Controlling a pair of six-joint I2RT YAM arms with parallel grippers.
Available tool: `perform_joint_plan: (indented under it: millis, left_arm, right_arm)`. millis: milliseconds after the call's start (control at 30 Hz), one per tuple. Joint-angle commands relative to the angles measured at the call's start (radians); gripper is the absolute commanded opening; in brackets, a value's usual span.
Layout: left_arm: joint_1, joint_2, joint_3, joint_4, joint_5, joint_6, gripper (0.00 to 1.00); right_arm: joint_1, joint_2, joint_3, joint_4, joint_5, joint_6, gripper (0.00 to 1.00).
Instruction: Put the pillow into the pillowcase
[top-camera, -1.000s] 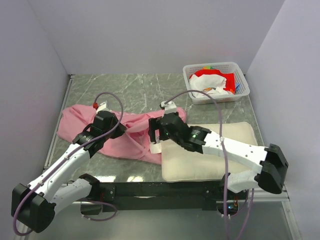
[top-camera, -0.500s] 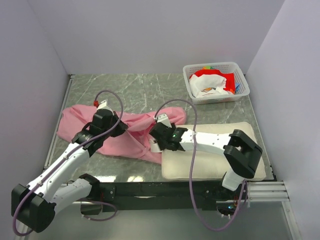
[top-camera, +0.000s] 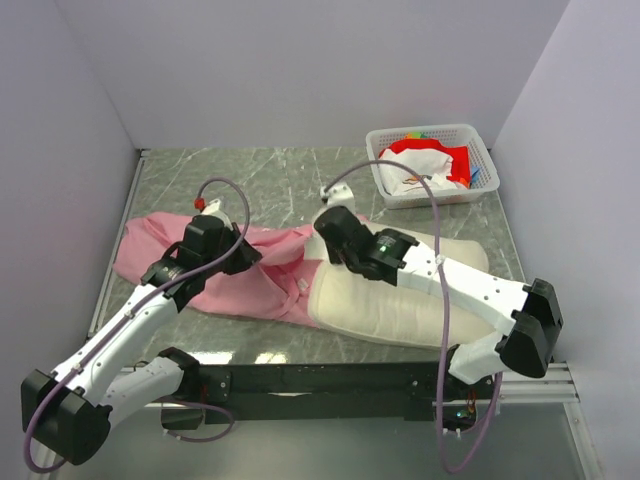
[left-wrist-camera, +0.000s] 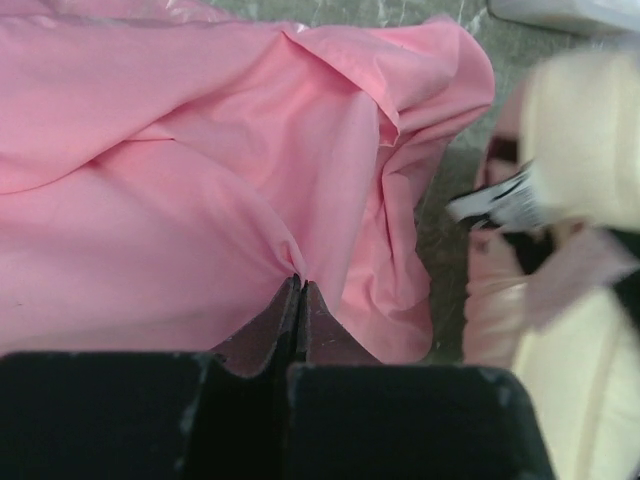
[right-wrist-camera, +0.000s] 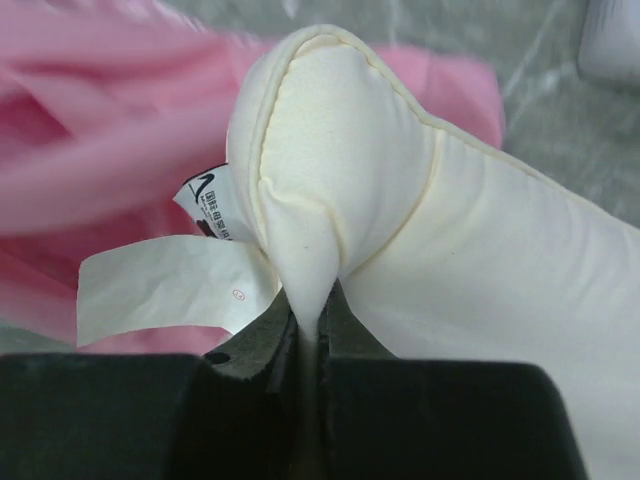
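The pillow (top-camera: 400, 300) is lying slantwise on the right near part of the table (top-camera: 270, 175), its long side running from the middle of the table towards the right arm's base. Its left corner is bunching up where the right hand (right-wrist-camera: 308, 325) is pinching it. In the right wrist view the fingers are pressing together on a thin fold of the cream fabric, with two white sewn-in labels (right-wrist-camera: 160, 285) hanging just beside the grip. The pillowcase (top-camera: 250, 285) is lying crumpled on the left and middle of the table, and its right edge is touching the pillow's left end. The left hand (left-wrist-camera: 298, 300) is holding up the pillowcase near its middle. In the left wrist view its fingers are closing tightly on a gathered pleat of the pink cloth, with creases radiating from the grip. The pillowcase's opening cannot be made out in any view. A white basket (top-camera: 440, 197) holding red and white cloth (top-camera: 425, 165) is standing at the far right corner, well apart from both hands.
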Motion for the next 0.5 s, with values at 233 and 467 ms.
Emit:
perform_joint_plan:
  millis: [233,467]
  left_arm:
    - [0.003,-0.04,0.116,-0.04,-0.032,-0.025,0.01]
    - [0.002,-0.015,0.136,0.011,-0.06,-0.088,0.01]
  right_arm:
    - [0.074,0.059,-0.078,0.258,-0.19,0.054,0.0]
    - [0.113,-0.013,-0.195,0.291,-0.2,0.098,0.0]
